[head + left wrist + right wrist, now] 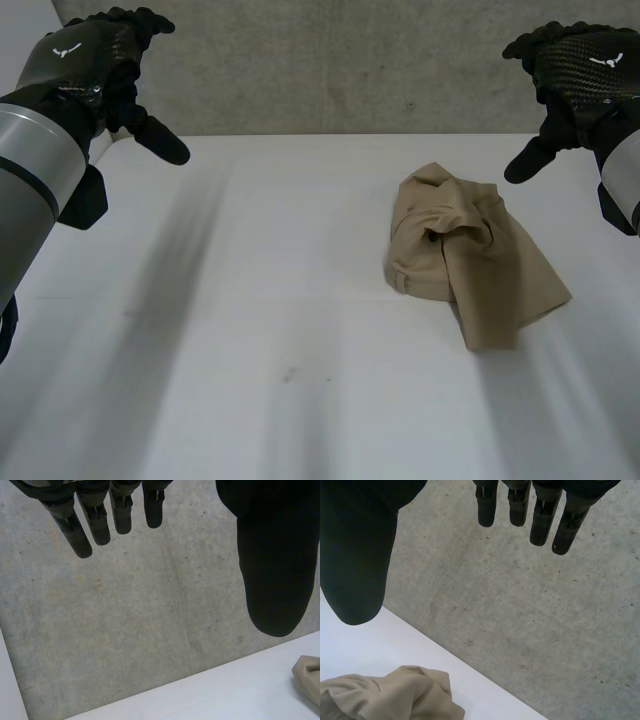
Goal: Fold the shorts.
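- I see the crumpled tan fabric shorts [470, 255] lying in a bunched heap on the white table [250, 380]. They sit on its right half, on my right arm's side.
- My black left hand [90, 55] hangs in the air over the far left of the table, well apart from the shorts.
- In the left wrist view its fingers [95, 525] run straight, spread wide from the thumb, and hold nothing. The grey concrete wall [150, 620] shows through the gap.
- One edge of the shorts [310, 677] shows on the table beyond that thumb, apart from it.
- My black right hand [585, 60] hovers over the far right of the table, near the shorts but raised above them and not touching.
- In the right wrist view its fingers [542, 520] are straight too, the thumb held well away, with nothing between them.
- There the shorts [395, 695] lie on the table past the thumb's tip, with bare table between cloth and hand.
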Robot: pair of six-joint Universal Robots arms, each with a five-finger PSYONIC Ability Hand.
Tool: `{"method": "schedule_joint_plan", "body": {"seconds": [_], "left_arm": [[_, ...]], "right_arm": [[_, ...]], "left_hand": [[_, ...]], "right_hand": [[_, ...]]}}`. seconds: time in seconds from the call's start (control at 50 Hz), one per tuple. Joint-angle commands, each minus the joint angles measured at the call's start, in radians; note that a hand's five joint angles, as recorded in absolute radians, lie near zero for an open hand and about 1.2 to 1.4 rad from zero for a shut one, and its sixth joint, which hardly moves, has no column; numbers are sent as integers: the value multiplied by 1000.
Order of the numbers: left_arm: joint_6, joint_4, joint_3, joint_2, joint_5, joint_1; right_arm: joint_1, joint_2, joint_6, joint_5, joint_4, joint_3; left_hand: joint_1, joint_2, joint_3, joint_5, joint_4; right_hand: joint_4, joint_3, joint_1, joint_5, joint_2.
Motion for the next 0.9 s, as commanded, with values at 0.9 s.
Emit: {"method": "schedule_joint_plan", "body": {"seconds": [0.9], "left_arm": [[-18, 61, -27, -183, -2, -37]], "right_arm": [[112, 634, -677, -46, -393, -156]], "left_hand": [[-13, -26, -33, -49, -26]], "right_hand": [[1168, 1185, 1234, 1160, 1203]]}}
